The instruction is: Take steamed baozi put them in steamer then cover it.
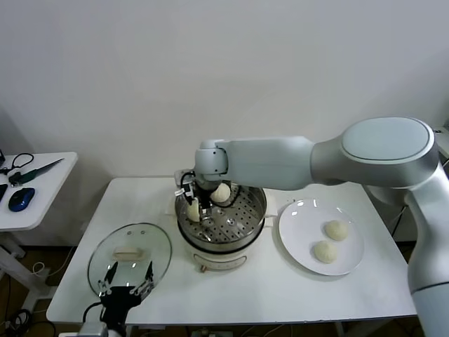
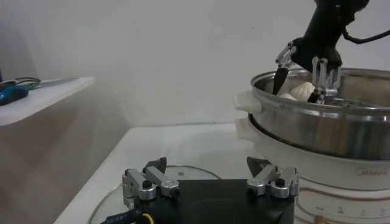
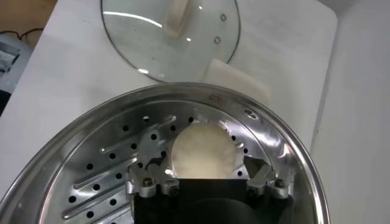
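Observation:
The steamer [image 1: 242,223] stands mid-table on its white pot base. Two baozi lie in it, one at the far side [image 1: 221,193] and one at its left side [image 1: 193,209]. My right gripper [image 1: 198,203] is down inside the basket, open, its fingers on either side of the left baozi [image 3: 203,151], which rests on the perforated floor [image 3: 103,176]. Two more baozi [image 1: 337,229] [image 1: 324,251] lie on the white plate [image 1: 298,235]. The glass cover [image 1: 130,253] lies flat at the front left. My left gripper [image 1: 126,282] is open and empty above its near edge [image 2: 183,173].
A white side table [image 1: 31,182] at the far left holds a blue mouse [image 1: 21,198] and tools. The table's front edge runs just below the cover and plate. My right arm [image 1: 280,163] spans above the steamer's back rim.

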`<state>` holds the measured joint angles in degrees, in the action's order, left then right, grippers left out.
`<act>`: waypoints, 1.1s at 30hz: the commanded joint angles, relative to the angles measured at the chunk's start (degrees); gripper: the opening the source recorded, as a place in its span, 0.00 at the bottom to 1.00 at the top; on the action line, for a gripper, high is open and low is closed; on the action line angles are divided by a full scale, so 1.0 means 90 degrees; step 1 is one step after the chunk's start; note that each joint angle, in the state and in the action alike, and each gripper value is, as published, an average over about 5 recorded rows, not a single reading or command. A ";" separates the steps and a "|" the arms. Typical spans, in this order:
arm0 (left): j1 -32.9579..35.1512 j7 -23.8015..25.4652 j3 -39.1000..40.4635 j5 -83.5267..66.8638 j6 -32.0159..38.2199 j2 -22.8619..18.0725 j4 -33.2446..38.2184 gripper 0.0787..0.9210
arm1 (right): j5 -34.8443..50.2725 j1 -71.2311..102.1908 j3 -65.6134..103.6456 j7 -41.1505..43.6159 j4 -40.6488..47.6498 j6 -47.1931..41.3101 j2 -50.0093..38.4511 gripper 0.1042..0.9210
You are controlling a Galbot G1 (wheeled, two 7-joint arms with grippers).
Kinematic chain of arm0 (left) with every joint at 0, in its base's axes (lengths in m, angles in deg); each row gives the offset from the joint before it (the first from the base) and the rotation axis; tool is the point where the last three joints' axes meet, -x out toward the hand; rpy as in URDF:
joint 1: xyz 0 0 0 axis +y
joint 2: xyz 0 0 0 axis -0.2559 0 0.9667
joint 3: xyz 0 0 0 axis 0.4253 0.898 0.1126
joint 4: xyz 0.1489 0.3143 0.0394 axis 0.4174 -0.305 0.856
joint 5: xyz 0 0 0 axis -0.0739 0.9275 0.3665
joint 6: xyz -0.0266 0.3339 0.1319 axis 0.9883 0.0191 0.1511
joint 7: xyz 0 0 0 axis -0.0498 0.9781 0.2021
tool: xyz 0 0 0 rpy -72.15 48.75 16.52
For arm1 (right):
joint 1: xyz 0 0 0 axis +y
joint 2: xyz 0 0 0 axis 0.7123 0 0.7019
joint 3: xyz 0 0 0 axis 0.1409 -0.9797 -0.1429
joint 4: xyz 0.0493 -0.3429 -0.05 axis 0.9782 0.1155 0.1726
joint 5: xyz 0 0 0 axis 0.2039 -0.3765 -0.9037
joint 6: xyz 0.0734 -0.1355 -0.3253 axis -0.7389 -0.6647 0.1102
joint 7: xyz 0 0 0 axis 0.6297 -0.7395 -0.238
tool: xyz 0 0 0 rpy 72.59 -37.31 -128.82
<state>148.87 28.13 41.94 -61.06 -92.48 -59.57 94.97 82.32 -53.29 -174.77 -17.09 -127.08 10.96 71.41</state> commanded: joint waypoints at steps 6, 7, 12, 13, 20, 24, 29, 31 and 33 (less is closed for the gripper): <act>0.0010 0.0059 0.0060 0.0078 -0.0022 0.0023 0.0003 0.88 | 0.0345 -0.1980 -0.1114 0.1711 -0.1158 0.1323 -0.2673 0.88; 0.0017 0.0085 0.0064 0.0082 -0.0032 0.0034 0.0003 0.88 | 0.0294 -0.2148 -0.1322 0.1809 -0.1281 0.1391 -0.2924 0.88; 0.0041 0.0150 0.0084 0.0129 -0.0084 0.0053 0.0003 0.88 | -0.0434 -0.2401 -0.2158 0.1862 -0.1759 0.1579 -0.4150 0.88; 0.0045 0.0153 0.0087 0.0145 -0.0082 0.0053 0.0003 0.88 | -0.0630 -0.2264 -0.2208 0.1825 -0.1786 0.1584 -0.4356 0.88; 0.0069 0.0149 0.0092 0.0212 -0.0051 0.0039 0.0004 0.88 | -0.1837 -0.0548 -0.1420 0.1541 -0.1527 0.1457 -0.5312 0.88; 0.0133 0.0132 0.0056 0.0237 0.0000 0.0056 0.0005 0.88 | -0.2289 0.0381 -0.0718 0.1512 -0.1190 0.1406 -0.5406 0.88; 0.0214 0.0114 0.0010 0.0275 0.0059 0.0050 0.0006 0.88 | -0.2544 0.1126 -0.0146 0.1483 -0.0979 0.1366 -0.5418 0.88; 0.0228 0.0107 0.0010 0.0291 0.0065 0.0028 0.0006 0.88 | -0.2640 0.1336 0.0015 0.1448 -0.0930 0.1351 -0.5419 0.88; 0.0240 0.0103 0.0019 0.0313 0.0073 0.0003 0.0005 0.88 | -0.2713 0.1515 0.0168 0.1404 -0.0880 0.1336 -0.5414 0.88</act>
<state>150.86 29.01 42.16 -58.37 -92.04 -59.48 95.04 64.57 -51.33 -180.38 -4.34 -136.64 22.50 27.92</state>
